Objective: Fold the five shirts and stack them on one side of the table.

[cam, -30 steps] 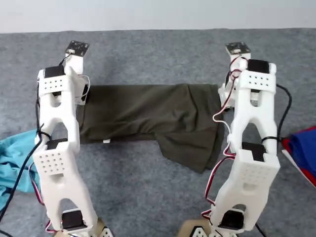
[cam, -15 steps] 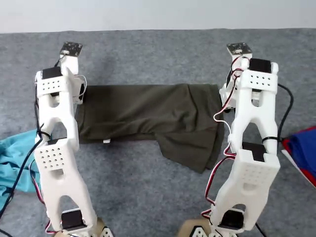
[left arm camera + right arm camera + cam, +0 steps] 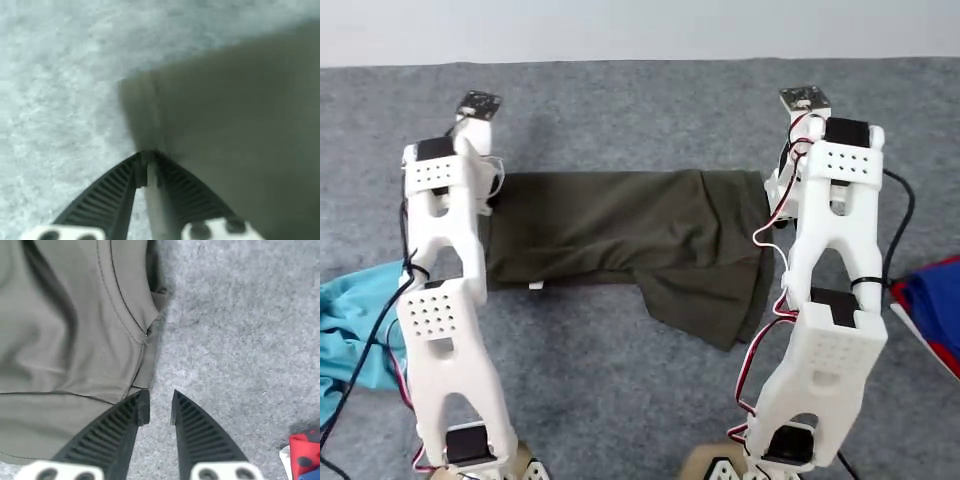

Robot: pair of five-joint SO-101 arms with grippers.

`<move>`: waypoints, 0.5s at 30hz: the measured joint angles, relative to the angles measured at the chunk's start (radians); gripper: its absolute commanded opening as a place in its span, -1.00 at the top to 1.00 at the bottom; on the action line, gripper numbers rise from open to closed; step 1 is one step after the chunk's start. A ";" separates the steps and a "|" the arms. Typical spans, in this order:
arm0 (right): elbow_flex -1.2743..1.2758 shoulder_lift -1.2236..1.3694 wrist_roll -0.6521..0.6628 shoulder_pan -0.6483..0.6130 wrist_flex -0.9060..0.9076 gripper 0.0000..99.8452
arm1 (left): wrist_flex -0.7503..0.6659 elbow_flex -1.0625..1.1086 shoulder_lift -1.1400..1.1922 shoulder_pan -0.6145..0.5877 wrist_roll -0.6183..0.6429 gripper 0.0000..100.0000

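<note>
Olive shirt (image 3: 620, 235) sprawls across the middle of the grey surface (image 3: 620, 110), in the high view. Left claw (image 3: 147, 162) is pinching its left-hand edge. Right claw (image 3: 156, 407) sits slightly spread at its right-hand edge, gripping nothing. Teal shirt (image 3: 350, 310) far left, red-and-blue shirt (image 3: 930, 300) far right.

An olive shirt (image 3: 620, 235) lies flat across the middle of the grey table (image 3: 620, 110), folded into a long band, with one flap reaching nearer the arms' bases on the right (its hem runs at a slant). Its left end is pinched in the left gripper (image 3: 146, 162). A teal shirt (image 3: 350, 310) lies crumpled at the table's left edge. A red and blue shirt (image 3: 935, 300) lies at the right edge, and both are apart from the olive one.
</note>
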 measured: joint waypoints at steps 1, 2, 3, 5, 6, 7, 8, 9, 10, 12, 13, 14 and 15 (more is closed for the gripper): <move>0.000 0.000 0.000 0.000 0.000 0.83 | 0.005 0.000 0.000 0.006 -0.003 0.99; 0.000 0.000 0.000 0.000 0.000 0.83 | 0.009 0.000 0.000 0.011 -0.006 0.99; 0.000 0.000 0.000 0.000 0.000 0.83 | 0.014 0.000 0.000 0.014 -0.006 0.98; 0.000 0.000 0.000 0.000 0.000 0.83 | 0.014 0.000 0.000 0.015 -0.006 0.98; 0.000 0.000 0.000 0.000 0.000 0.83 | 0.014 0.000 0.000 0.015 -0.006 0.98; 0.000 0.000 0.000 0.000 0.000 0.83 | 0.015 0.000 0.000 0.015 -0.006 0.98; 0.000 0.000 0.000 0.000 0.000 0.83 | 0.017 0.000 0.000 0.014 -0.006 0.96; 0.000 0.000 0.000 0.000 0.000 0.83 | 0.017 0.000 0.000 0.009 -0.006 0.91; 0.000 0.000 0.000 0.000 0.000 0.83 | 0.017 0.000 0.000 0.003 -0.006 0.85; 0.000 0.000 0.000 0.000 0.000 0.83 | 0.017 0.000 0.000 -0.018 0.017 0.73; 0.000 0.000 0.000 0.000 0.000 0.83 | 0.017 0.000 0.000 -0.031 0.032 0.68; 0.000 0.000 0.000 0.000 0.000 0.83 | 0.017 -0.005 0.000 -0.043 0.052 0.65; 0.000 0.000 0.000 0.000 0.000 0.83 | 0.017 -0.012 0.000 -0.054 0.068 0.64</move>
